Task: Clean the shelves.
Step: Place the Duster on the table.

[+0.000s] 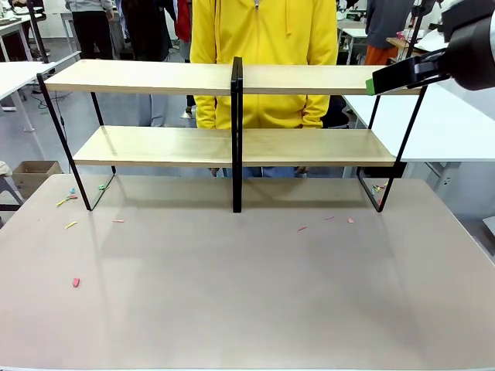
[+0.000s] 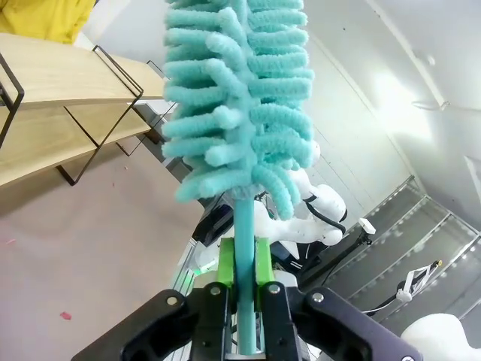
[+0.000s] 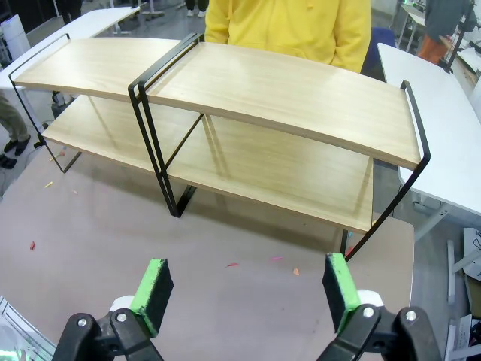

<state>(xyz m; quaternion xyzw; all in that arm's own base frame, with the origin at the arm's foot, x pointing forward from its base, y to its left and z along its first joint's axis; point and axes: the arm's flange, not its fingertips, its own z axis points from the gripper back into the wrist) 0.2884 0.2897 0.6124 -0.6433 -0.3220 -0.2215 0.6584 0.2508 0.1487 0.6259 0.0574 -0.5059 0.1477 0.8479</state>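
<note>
A: Any brand, label or writing you can read?

B: No writing is legible in these views. The wide two-tier rack of light wooden boards on a thin black metal frame point(image 1: 232, 147) stands at the far side of the grey-brown table point(image 1: 247, 301), just in front of a person in a yellow hooded top point(image 1: 255, 31).

A: What does each camera add?

B: The left wrist view has the left gripper point(image 2: 242, 263) clamped tight on the teal stem of a fluffy teal chenille duster point(image 2: 237, 98), pointing up, the rack off to its side. The right wrist view has the right gripper point(image 3: 248, 289) with jaws spread wide, holding nothing, above the table facing the rack.

A: Counts?

B: Four boards, one black central upright point(image 1: 237, 131), and several small coloured scraps point(image 1: 76, 282) scattered on the table; I cannot tell the exact number.
</note>
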